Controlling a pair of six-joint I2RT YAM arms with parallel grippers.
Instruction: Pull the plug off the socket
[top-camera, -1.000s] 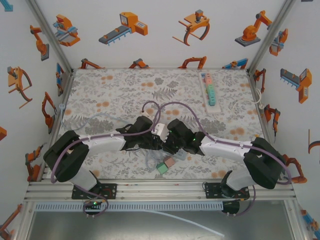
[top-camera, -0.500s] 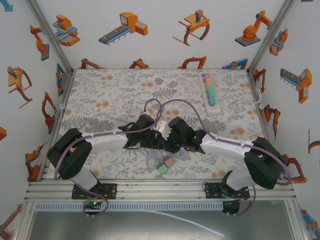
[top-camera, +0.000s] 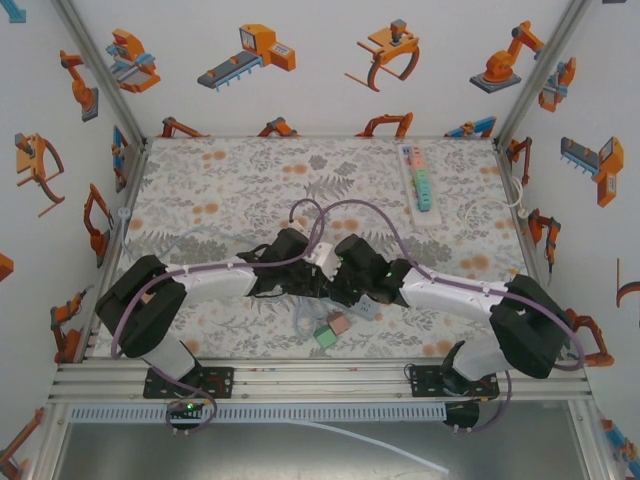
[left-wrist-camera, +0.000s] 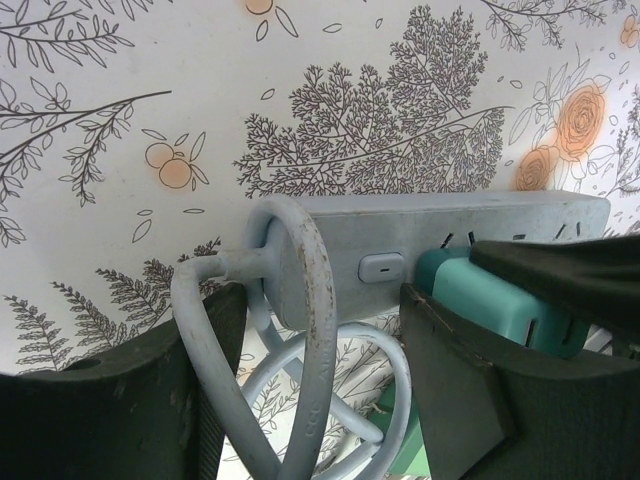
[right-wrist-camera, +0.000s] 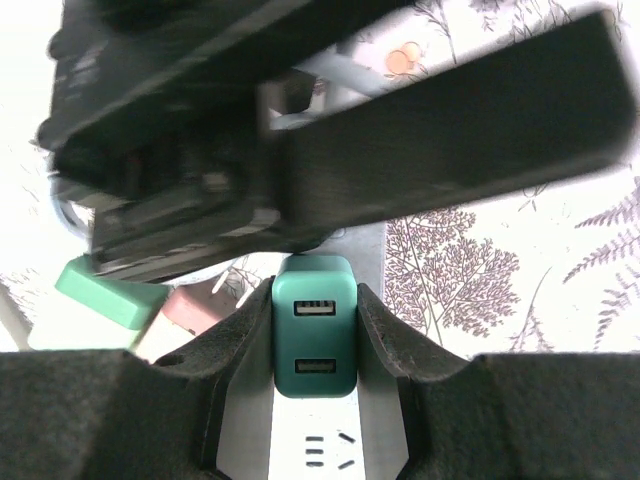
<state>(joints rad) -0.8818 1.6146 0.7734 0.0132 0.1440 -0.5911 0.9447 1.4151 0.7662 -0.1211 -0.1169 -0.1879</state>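
The plug (right-wrist-camera: 313, 340) is a teal block with rounded corners and two USB ports stacked on its face. It sits upright in a pale power strip (right-wrist-camera: 312, 450) at the lower middle of the right wrist view. The right gripper (right-wrist-camera: 313, 305) is clamped on it, one black finger pressed to each side. In the left wrist view the strip lies across mid-frame, its pale blue cord (left-wrist-camera: 195, 330) looping at the left end. The left gripper (left-wrist-camera: 320, 310) straddles that end, though whether it actually pinches the strip is hard to tell.
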